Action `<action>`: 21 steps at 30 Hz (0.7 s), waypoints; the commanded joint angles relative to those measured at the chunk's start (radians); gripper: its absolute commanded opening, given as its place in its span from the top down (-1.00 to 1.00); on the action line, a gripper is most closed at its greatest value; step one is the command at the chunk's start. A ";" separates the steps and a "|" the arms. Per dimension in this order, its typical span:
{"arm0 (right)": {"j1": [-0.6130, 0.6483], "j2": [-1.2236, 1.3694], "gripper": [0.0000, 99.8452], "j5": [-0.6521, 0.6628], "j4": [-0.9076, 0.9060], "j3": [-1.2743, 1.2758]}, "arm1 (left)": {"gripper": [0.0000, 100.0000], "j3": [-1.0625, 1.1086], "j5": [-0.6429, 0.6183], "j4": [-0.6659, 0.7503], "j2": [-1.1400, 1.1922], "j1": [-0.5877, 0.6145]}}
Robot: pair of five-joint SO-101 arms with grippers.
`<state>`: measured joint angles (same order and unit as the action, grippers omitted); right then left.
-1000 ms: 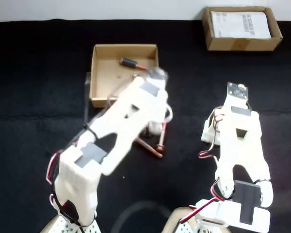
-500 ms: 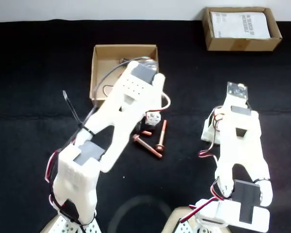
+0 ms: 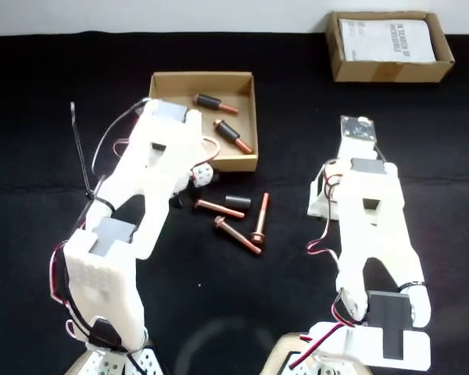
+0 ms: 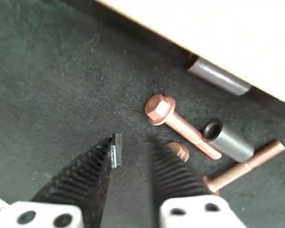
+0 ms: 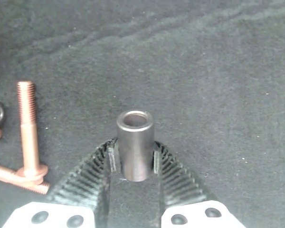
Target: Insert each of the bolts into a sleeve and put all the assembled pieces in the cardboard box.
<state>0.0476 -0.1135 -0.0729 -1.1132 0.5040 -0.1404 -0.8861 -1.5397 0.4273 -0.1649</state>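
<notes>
Now | left tool (image 4: 133, 147) released, hangs just short of nearest bolt (image 4: 180, 126), shaft slanting across its gap | right tool (image 5: 134, 159) clenched on upright sleeve (image 5: 135, 142), farther from it

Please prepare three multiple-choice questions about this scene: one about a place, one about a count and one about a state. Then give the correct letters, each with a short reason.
1. Where do the assembled pieces lie?
A. in the cardboard box
B. in a plastic tray
C. in a person's hand

2. How many loose bolts lie on the table?
A. one
B. three
C. five

3. What is the state of the right end effector?
A. open and empty
B. shut on a sleeve
C. shut on a bolt

Answers: 1 A, since the high view shows both pieces on the box floor. 2 B, since three copper bolts lie bare on the table near the box. 3 B, since the right wrist view shows its fingers pressing on both sides of the sleeve.
</notes>
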 commanded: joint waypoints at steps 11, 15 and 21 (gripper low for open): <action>0.001 -0.044 0.98 0.009 -0.002 -0.039 | 0.57 0.004 -0.021 0.147 -0.025 -0.087; -0.036 -0.042 0.98 0.011 -0.002 -0.039 | 0.57 0.002 -0.021 0.143 0.058 -0.084; -0.070 -0.041 0.98 0.012 -0.002 -0.038 | 0.58 0.002 -0.021 0.141 0.139 -0.087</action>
<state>-0.0046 -0.1135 -0.0729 -1.1132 0.5040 -0.1419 -0.9014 -1.4001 0.5363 -0.2355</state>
